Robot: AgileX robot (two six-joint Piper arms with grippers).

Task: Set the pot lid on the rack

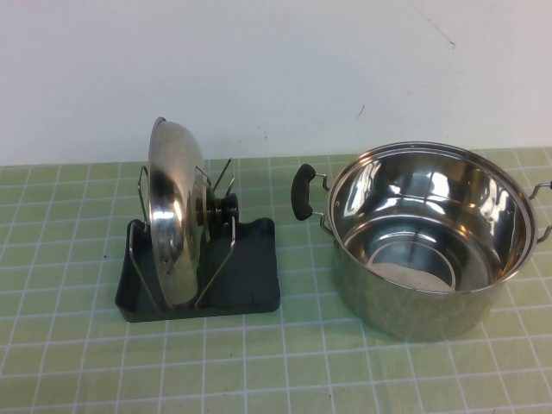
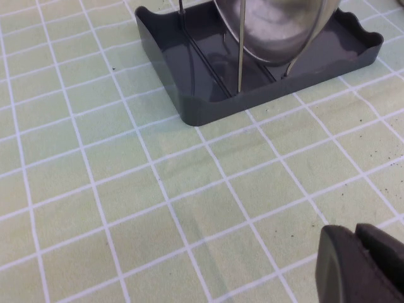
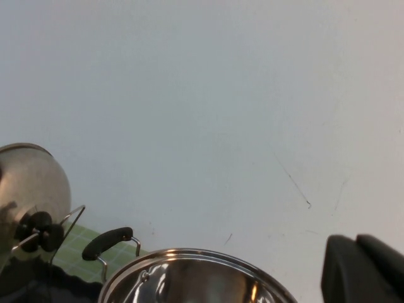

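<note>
Lid (image 1: 172, 216) upright in rack (image 1: 250, 289) | left claw (image 2: 363, 265), right claw (image 3: 366, 268): cropped, grip unreadable

Rack (image 1: 250, 289): sits on the worktop (image 1: 78, 345) at centre-left; its wire uprights and the pot lid (image 1: 175, 211) standing on edge between them block any pass across the tray
Pot (image 1: 429, 237): stands right of the rack, open at the top; its black handle (image 1: 303, 191) points to the rack, so the gap between them is narrow
Front strip: the worktop near the robot is free along the whole width
Left side: free room left of the rack
Left tool (image 2: 363, 265): low over bare worktop, near one corner of the rack, apart from it
Right tool (image 3: 365, 268): above the pot rim, facing the white wall (image 3: 208, 95)
</note>
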